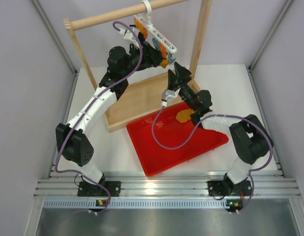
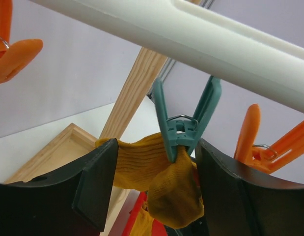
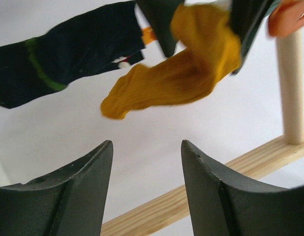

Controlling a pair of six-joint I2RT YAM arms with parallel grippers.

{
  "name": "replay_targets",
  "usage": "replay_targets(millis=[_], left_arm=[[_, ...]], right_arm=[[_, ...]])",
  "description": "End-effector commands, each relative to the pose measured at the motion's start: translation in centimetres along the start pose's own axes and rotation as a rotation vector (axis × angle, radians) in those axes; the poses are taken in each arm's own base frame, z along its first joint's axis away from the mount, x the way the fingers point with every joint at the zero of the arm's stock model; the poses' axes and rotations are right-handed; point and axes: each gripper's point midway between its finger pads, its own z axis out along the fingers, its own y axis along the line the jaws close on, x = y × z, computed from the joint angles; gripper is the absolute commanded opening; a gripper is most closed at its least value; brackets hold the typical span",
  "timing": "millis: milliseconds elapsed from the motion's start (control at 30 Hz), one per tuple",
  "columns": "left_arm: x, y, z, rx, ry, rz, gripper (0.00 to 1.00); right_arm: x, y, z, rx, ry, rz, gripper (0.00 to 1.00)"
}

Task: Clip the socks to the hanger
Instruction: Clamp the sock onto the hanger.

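Up at the hanger (image 2: 215,44), the left hand (image 2: 155,157) is holding its fingers spread on either side of a teal clip (image 2: 182,130), and that clip is biting the bunched top of one mustard sock (image 2: 174,196). Fabric is sitting against or just beside both inner finger faces (which of the two I cannot tell), so a retreat that is not straight could be snagging the knit and dragging it out of the clip's narrow bite. Just below, the right hand (image 3: 146,162) is standing open and empty, with the sock's toe dangling above its fingertips; rising from there, it would be pushing the sock upward and loosening the hold. Further out, the hanger is hanging only by its hook from the wooden rail (image 1: 97,19) and is sitting askew to it, so any tug is likely to be swinging the whole bar, and the orange clips (image 2: 272,147) flanking the teal one are close enough to be getting bumped. A dark sock (image 3: 68,49) is showing beside the mustard one. Down on the surface (image 1: 240,83), the second mustard sock (image 1: 183,117) is lying in the red tray (image 1: 156,157), partly under the right arm and not yet clipped.
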Motion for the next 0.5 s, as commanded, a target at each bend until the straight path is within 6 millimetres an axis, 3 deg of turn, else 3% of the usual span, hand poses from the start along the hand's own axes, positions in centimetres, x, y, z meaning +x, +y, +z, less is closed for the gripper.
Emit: replay_targets(millis=[0, 133, 200, 233, 300, 467], left_arm=[[-3.3, -2.1, -2.3, 0.013, -0.067, 0.074, 0.69], [-2.8, -2.0, -2.9, 0.007, -0.044, 0.092, 0.7], [-2.6, -1.8, -2.9, -0.002, -0.035, 0.114, 0.7], [-2.7, -1.8, -2.9, -0.005, -0.033, 0.119, 0.7], [-2.7, -1.7, -2.7, -0.003, -0.034, 0.124, 0.7], [-2.4, -2.2, -2.7, 0.039, -0.03, 0.128, 0.71]], right_arm=[[-1.0, -2.3, -1.1, 0.002, -0.033, 0.084, 0.58], [-1.0, -2.7, -2.2, -0.061, -0.029, 0.334, 0.61], [-2.0, -4.2, -2.5, -0.071, -0.052, 0.43, 0.61], [-2.2, -3.5, -2.7, -0.111, -0.037, 0.534, 0.63], [-3.9, -5.3, -2.6, -0.127, -0.092, 0.608, 0.68], [-8.5, -7.3, -3.4, -0.24, -0.221, 0.801, 0.78]])
